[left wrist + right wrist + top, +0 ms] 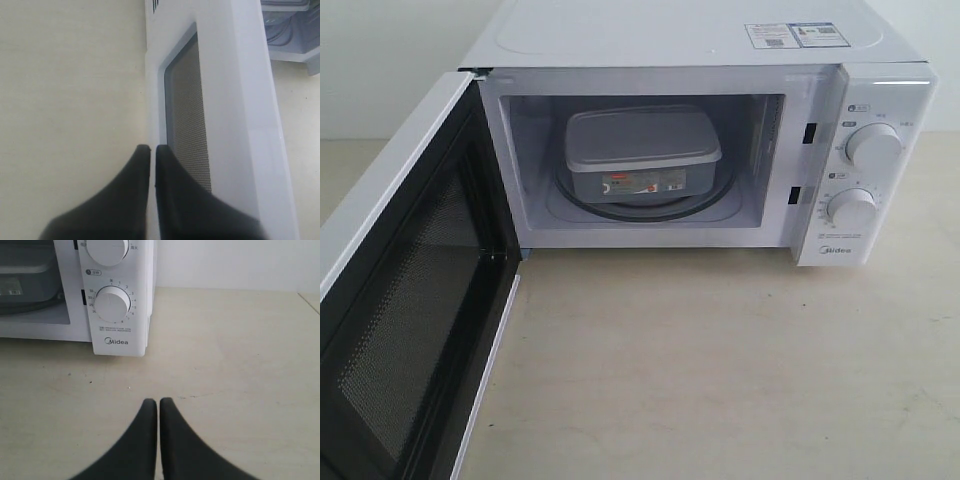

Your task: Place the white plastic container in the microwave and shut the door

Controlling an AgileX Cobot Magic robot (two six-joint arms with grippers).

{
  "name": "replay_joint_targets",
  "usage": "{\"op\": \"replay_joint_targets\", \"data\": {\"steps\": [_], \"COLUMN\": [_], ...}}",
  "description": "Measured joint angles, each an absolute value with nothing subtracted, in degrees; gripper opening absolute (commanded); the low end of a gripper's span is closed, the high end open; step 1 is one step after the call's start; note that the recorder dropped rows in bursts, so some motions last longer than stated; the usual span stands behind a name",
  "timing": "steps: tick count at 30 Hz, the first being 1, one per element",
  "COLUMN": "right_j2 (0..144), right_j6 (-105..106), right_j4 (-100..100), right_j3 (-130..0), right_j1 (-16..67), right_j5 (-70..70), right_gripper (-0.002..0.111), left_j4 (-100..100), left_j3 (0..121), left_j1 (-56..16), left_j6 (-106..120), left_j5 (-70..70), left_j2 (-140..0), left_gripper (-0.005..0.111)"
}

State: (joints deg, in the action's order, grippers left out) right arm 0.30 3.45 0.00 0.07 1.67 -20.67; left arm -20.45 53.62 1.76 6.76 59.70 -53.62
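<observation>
The white plastic container (642, 152) sits on the glass turntable inside the white microwave (880, 90), its red-and-white label facing out. The door (395, 300) hangs wide open to the left, black mesh inner side showing. In the left wrist view the outer face of the door (240, 125) with its dark window fills the middle and right of the frame, and my left gripper (150, 148) is shut, empty, close by the door's edge. My right gripper (158, 401) is shut and empty over the bare table, in front of the microwave's dial panel (117, 300). Neither gripper shows in the exterior view.
The beige table (720, 370) stretches out in front of the microwave. Two round dials (873, 147) stand on the right panel. A pale wall lies behind the table (235, 262).
</observation>
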Motion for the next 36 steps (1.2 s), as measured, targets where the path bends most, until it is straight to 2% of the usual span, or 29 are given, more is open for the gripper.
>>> {"op": "replay_joint_targets", "data": {"steps": [24, 29, 36], "right_j2": [0.30, 0.30, 0.30], "right_j6": [3.58, 3.58, 3.69], "right_j4": [0.00, 0.00, 0.00], "right_j3": [0.07, 0.07, 0.07], "right_j1": [1.67, 1.67, 1.67], "right_j5": [-20.67, -20.67, -20.67], "right_gripper": [0.000, 0.000, 0.000], "left_j4": [-23.86, -29.92, -34.18], "left_j3": [53.62, 53.90, 53.90], "left_j1": [1.76, 1.76, 0.14], "left_j6": [9.32, 20.07, 27.67], "left_j5": [55.59, 64.62, 69.40], "left_j2": [-53.98, -63.92, -65.89], "left_gripper": [0.004, 0.004, 0.004]}}
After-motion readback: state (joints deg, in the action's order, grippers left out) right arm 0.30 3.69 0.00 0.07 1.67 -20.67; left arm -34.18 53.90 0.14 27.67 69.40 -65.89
